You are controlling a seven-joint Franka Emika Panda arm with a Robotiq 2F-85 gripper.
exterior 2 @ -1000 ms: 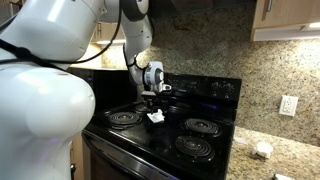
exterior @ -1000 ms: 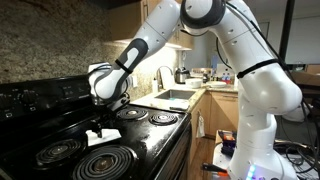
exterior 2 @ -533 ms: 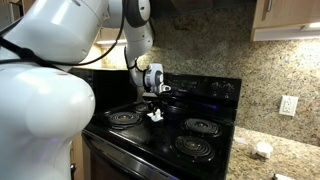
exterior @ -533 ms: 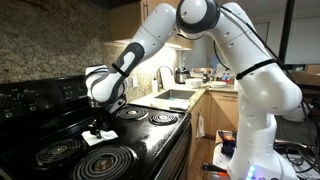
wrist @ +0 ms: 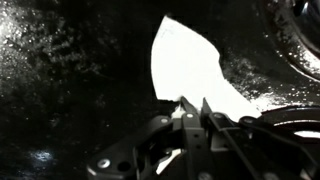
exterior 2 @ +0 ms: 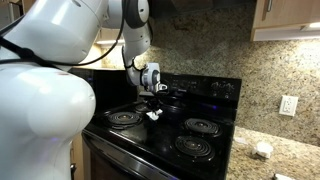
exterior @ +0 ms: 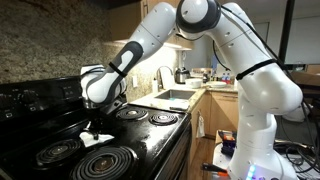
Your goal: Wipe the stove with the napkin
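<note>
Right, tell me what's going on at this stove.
The white robot arm's gripper is down on the black stove, with its fingers closed on the edge of a white paper napkin. The napkin lies bunched up on the cooktop, in the middle between the coil burners, ready for wiping.

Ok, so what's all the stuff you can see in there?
stove: one, black, under the arm
burners: four, black coils, on the stove
napkin: one, white, on the stove between the burners
sink: one, silvery, in the counter beside the stove
outlet: one, white, on the speckled wall
arm: one, white, reaching over the stove
gripper: one, dark, shut on the napkin
</note>
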